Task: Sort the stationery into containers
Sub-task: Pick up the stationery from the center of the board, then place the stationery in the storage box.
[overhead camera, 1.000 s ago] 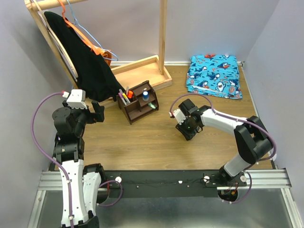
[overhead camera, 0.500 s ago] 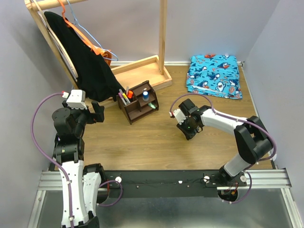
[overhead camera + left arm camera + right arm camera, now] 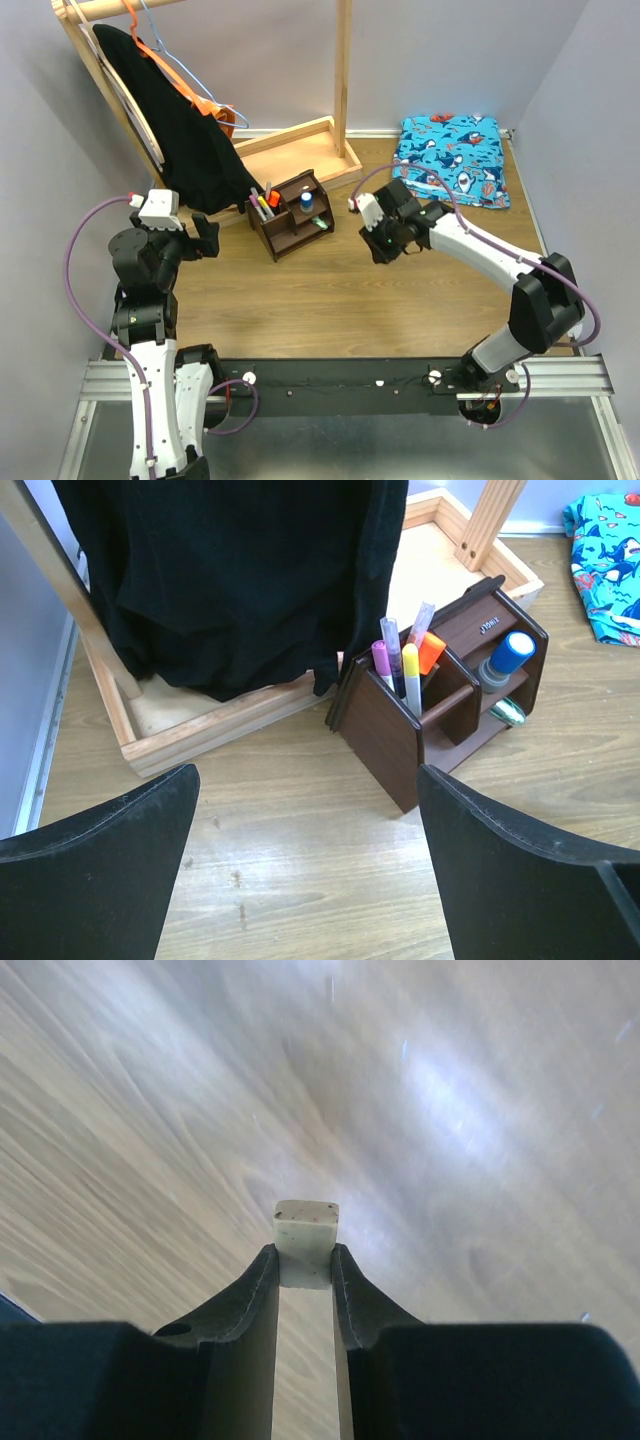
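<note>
A small pale eraser cube (image 3: 306,1243) is pinched between the jaws of the right arm (image 3: 470,248), with its end standing proud of the fingertips (image 3: 262,1285). The wooden table (image 3: 480,1110) is seen blurred behind it. In the top view these jaws are found near the middle of the frame, to the right of the dark brown organiser (image 3: 292,213) and apart from it.

The jaws of the left arm (image 3: 150,262) are spread wide, and nothing is held between their fingers (image 3: 100,870). In the left wrist view the organiser is seen right of centre. A pink marker (image 3: 380,652), a yellow marker (image 3: 410,668) and an orange marker (image 3: 431,650) are stood upright in its tall left compartment. A blue-topped tube (image 3: 512,652) is set in the compartment beside them. A mint-green highlighter (image 3: 507,712) is laid in the low compartment at the right. A black garment (image 3: 230,570) is hung behind the organiser.
</note>
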Action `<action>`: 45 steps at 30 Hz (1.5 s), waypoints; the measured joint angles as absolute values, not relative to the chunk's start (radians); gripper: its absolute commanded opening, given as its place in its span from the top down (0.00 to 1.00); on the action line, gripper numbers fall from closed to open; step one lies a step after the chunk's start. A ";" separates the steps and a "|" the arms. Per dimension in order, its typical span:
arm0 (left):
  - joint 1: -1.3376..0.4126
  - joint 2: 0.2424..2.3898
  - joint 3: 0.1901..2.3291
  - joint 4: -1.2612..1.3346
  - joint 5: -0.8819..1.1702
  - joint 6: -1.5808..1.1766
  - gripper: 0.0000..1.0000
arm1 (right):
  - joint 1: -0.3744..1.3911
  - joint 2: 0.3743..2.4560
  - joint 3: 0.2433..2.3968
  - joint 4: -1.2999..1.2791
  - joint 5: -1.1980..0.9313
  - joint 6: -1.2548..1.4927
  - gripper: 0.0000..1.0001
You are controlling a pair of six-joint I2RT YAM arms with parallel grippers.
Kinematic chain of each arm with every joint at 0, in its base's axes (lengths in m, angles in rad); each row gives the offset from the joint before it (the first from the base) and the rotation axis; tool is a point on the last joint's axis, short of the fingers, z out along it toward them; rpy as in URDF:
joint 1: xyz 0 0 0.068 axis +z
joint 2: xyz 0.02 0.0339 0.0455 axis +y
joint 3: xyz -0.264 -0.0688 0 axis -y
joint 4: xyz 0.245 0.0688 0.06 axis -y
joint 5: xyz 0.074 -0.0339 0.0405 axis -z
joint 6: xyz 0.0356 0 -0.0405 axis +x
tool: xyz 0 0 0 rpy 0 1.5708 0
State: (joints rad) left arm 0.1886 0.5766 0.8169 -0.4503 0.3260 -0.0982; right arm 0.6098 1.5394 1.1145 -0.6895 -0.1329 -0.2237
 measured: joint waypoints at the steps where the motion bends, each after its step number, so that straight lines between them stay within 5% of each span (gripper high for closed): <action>1: 0.189 0.577 0.817 -0.449 0.326 -0.099 0.02 | 0.614 1.547 1.144 -0.689 -0.137 -0.218 0.99; 18: 0.196 0.536 0.834 -0.459 0.326 -0.098 0.02 | 0.707 1.900 1.502 -0.620 -0.176 -0.025 0.99; 45: 0.197 0.517 0.836 -0.462 0.325 -0.097 0.02 | 0.801 2.098 1.717 -0.525 -0.087 0.010 0.99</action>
